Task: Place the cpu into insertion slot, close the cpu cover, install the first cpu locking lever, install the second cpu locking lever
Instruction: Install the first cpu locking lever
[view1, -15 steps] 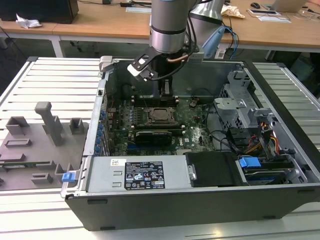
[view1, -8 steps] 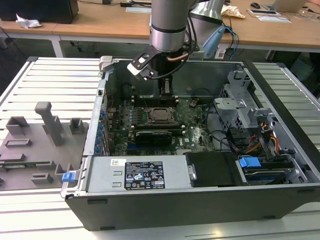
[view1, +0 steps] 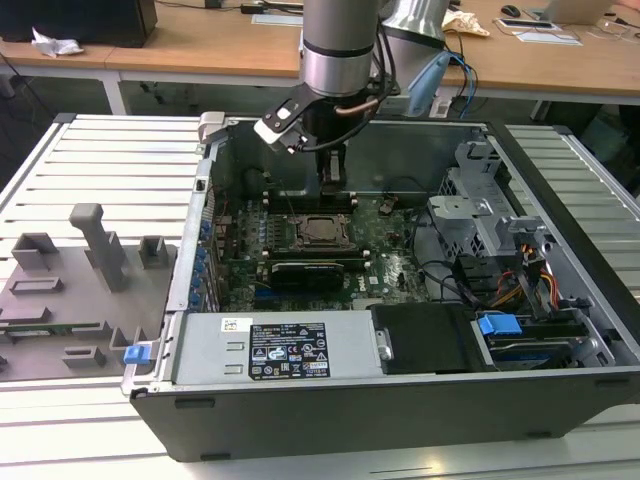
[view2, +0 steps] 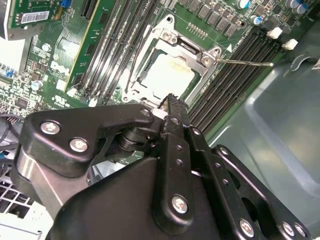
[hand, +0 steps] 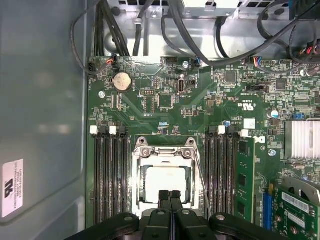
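Exterior view: the arm (view1: 340, 45) reaches down into the open computer case (view1: 400, 400). The gripper (view1: 333, 186) hangs low over the motherboard (view1: 390, 255), just beside the socket, where the cpu (view1: 322, 231) sits.

Second wrist view: gripper (view2: 172, 99) fingers are pressed together with nothing between them, tip at the socket's edge. The cpu (view2: 167, 75) is seated in the slot and the cpu cover (view2: 197, 56) lies flat around it. One thin locking lever (view2: 245, 62) sticks out from the socket corner across the memory slots (view2: 225, 90).

First wrist view: same closed gripper (hand: 170, 196) over the near edge of the cpu (hand: 162, 177). The cpu cover (hand: 165, 159) frames it, and the locking lever (hand: 201, 180) runs alongside.
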